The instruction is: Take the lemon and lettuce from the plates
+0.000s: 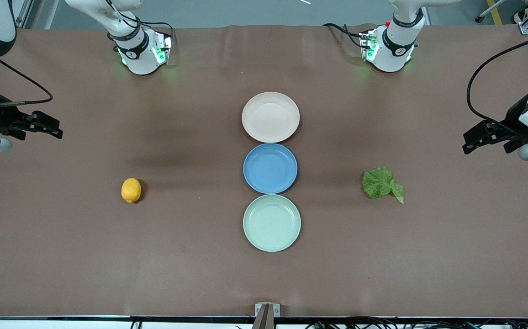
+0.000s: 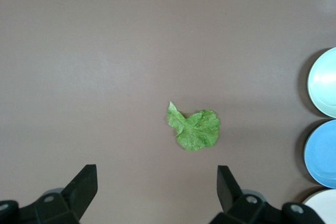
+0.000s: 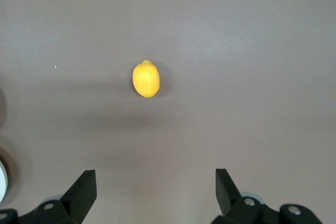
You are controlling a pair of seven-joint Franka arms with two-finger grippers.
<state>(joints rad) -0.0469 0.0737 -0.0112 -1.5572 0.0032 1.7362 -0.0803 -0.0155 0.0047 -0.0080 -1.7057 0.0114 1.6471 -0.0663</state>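
1. The lemon (image 1: 131,189) lies on the bare surface (image 1: 63,256) toward the right arm's end, well apart from the 3 plates, so nothing crowds a grasp.
2. The lettuce (image 1: 381,183) lies flat toward the left arm's end.
3. The cream plate (image 1: 270,117), blue plate (image 1: 270,168) and green plate (image 1: 271,222) are empty.
4. The left pincer (image 2: 157,190) and right pincer (image 3: 156,192) hang wide, each over its own end of the surface.

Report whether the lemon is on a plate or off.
Off. The lemon lies on the bare table toward the right arm's end, apart from all three plates; the beige plate and mint plate are empty.
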